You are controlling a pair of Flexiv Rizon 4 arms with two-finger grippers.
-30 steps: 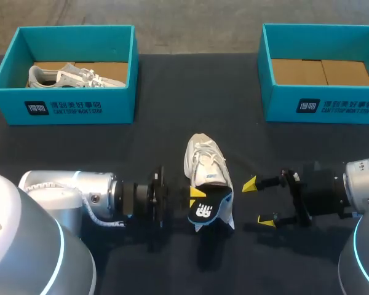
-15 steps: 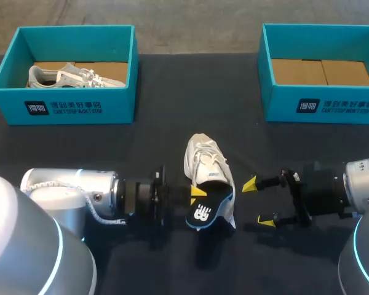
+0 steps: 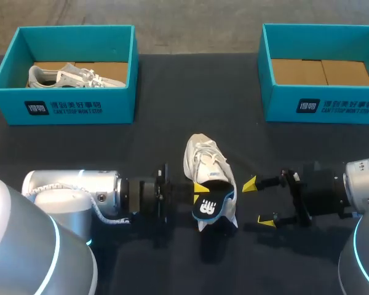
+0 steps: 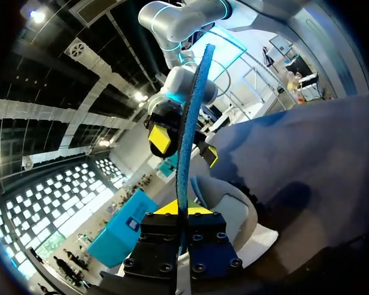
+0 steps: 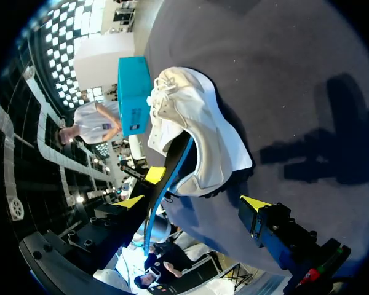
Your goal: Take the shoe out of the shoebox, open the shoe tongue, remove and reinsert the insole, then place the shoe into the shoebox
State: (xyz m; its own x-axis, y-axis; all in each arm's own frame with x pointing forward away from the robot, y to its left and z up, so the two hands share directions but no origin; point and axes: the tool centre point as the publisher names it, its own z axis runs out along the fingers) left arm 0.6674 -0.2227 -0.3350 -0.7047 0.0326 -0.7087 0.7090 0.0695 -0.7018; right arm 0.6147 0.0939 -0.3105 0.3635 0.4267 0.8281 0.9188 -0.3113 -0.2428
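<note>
A white shoe lies on the black table, toe pointing away, between my two grippers. My left gripper is shut on a black insole with a blue edge, held on its edge at the shoe's heel opening. The left wrist view shows the insole edge-on between the yellow tips, with the shoe beside it. In the right wrist view the insole's front end reaches into the shoe. My right gripper stands open just right of the heel, holding nothing.
A teal shoebox at the back left holds another white shoe. A second teal shoebox at the back right shows only its brown cardboard floor. Bare black cloth lies between the boxes and the shoe.
My left arm has pushed rightward, carrying the insole closer against the shoe's heel opening. The right gripper has stayed where it was, still open.
</note>
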